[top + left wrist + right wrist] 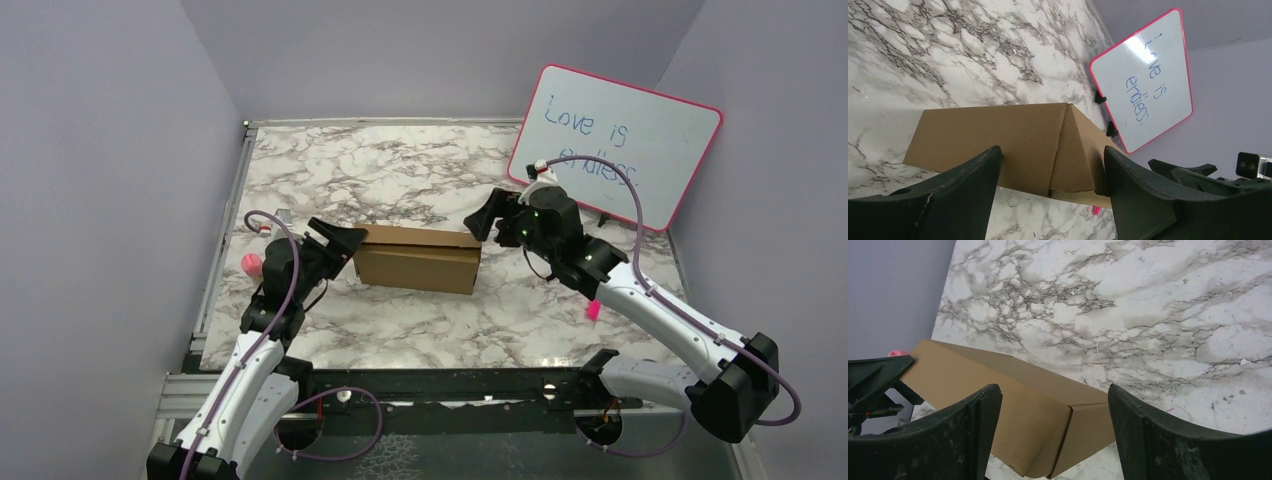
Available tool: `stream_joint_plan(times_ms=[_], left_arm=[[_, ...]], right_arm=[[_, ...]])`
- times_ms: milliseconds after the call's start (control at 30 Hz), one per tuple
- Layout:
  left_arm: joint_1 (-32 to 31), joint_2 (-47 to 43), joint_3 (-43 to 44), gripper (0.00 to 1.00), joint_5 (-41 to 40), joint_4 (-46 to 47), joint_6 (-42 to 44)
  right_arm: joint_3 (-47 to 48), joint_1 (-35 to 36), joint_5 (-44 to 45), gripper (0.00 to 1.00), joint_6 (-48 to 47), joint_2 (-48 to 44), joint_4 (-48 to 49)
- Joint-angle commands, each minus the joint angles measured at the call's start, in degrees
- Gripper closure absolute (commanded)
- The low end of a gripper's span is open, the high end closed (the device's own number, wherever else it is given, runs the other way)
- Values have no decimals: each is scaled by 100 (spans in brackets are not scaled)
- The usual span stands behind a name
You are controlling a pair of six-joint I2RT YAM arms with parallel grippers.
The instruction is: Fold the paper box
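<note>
1. Marble-patterned table [400,170], lilac walls on three sides, and a whiteboard [620,140] with blue writing propped at the far right.
2. At mid-table the box [420,262] stands as a not quite closed brown block, its long side running left to right, squarely between the two arms.
3. Folding looks all but done: walls are up, but the top is still slightly raised along the front, and its tuck flap shows from above. The left wrist view shows a thin seam and a slight gap along one end's lower edge, so a last press or tuck there may be all that is left.
4. The left gripper [345,240] sits at the box's left end with fingers spread wide and nothing clamped. Whether a tip touches the cardboard cannot be told.
5. The right gripper [485,218] hovers by the far right corner, just above the box, jaws likewise wide apart and empty.
6. As a container, the box is still slightly ajar along the front, but its inside is hidden. Nothing rests on top of it.
</note>
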Motion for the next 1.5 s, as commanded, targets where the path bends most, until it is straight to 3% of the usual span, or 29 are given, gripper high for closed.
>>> stream_joint_plan(times_ms=[0, 267, 600, 867, 1067, 1467], left_arm=[[21, -104, 63, 25, -8, -622, 31], [25, 126, 95, 25, 149, -504, 32], [21, 319, -28, 26, 296, -195, -11], [27, 651, -308, 30, 403, 978, -210], [25, 1333, -248, 31, 408, 1970, -83], [451, 1896, 341, 22, 532, 2070, 740]], right_arm=[[-140, -128, -545, 17, 106, -199, -77], [-772, -214, -728, 18, 119, -530, 80], [-2202, -249, -1256, 26, 92, -812, 1442], [-2871, -255, -1578, 29, 48, -642, 2520], [-3035, -257, -1520, 32, -120, -412, 3224], [-2508, -307, -1412, 30, -680, 50, 3547]])
